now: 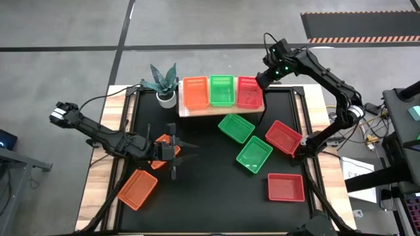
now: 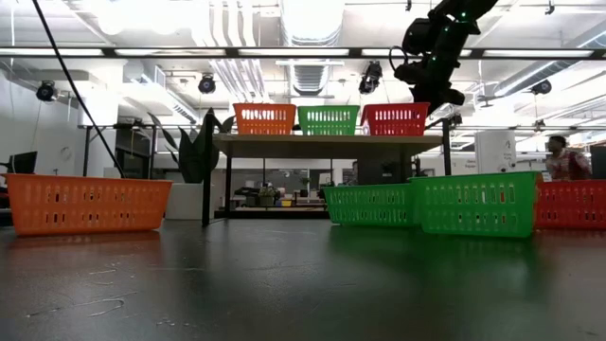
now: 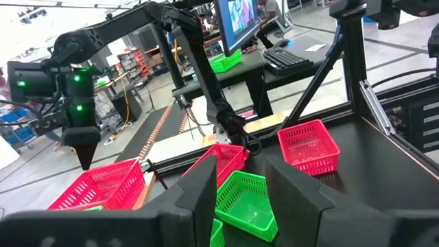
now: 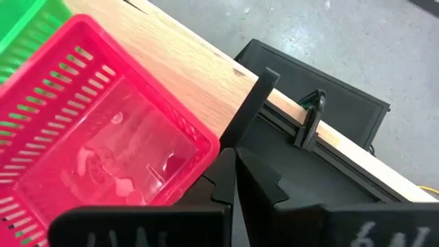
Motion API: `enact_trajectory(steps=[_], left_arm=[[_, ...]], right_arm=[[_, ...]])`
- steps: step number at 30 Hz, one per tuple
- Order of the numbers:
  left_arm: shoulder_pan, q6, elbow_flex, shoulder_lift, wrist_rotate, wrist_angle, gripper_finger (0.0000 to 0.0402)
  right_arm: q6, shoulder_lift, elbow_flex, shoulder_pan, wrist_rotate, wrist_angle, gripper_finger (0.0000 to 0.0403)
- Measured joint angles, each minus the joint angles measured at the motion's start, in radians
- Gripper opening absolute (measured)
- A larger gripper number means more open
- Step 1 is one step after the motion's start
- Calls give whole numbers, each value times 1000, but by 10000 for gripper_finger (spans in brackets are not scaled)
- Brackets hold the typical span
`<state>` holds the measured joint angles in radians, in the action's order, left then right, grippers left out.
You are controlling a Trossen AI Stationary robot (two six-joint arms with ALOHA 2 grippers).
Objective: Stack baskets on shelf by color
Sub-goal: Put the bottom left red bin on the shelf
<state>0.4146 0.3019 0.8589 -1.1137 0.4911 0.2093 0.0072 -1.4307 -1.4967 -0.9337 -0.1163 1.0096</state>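
The light-wood shelf (image 1: pixel 216 111) at the table's far side carries one orange basket (image 1: pixel 195 92), one green basket (image 1: pixel 222 90) and one red basket (image 1: pixel 248 92) side by side. My right gripper (image 4: pixel 233 171) is shut and hovers by the red basket's right corner (image 4: pixel 206 147), above the shelf's right end. Two green baskets (image 1: pixel 236 128) (image 1: pixel 254 155) and two red ones (image 1: pixel 283 137) (image 1: pixel 285 187) rest flat on the black table. An orange basket (image 1: pixel 138 189) sits near left. Another orange basket (image 1: pixel 159 141) lies mostly hidden under my open left gripper (image 1: pixel 186 153).
A potted plant (image 1: pixel 164 84) stands just left of the shelf. The table's middle, between the left gripper and the green baskets, is bare black top (image 1: pixel 210 177). In the low view a person (image 2: pixel 563 156) shows far off in the room behind.
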Motion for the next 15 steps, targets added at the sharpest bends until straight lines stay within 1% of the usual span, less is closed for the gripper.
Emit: enact_trajectory(steps=[8, 15], left_arm=[[0, -1, 0, 0, 0, 0, 109], [0, 0, 0, 0, 0, 0, 109]], right_arm=[[26, 0, 5, 1, 1, 25, 9], [23, 0, 27, 34, -8, 21, 9]])
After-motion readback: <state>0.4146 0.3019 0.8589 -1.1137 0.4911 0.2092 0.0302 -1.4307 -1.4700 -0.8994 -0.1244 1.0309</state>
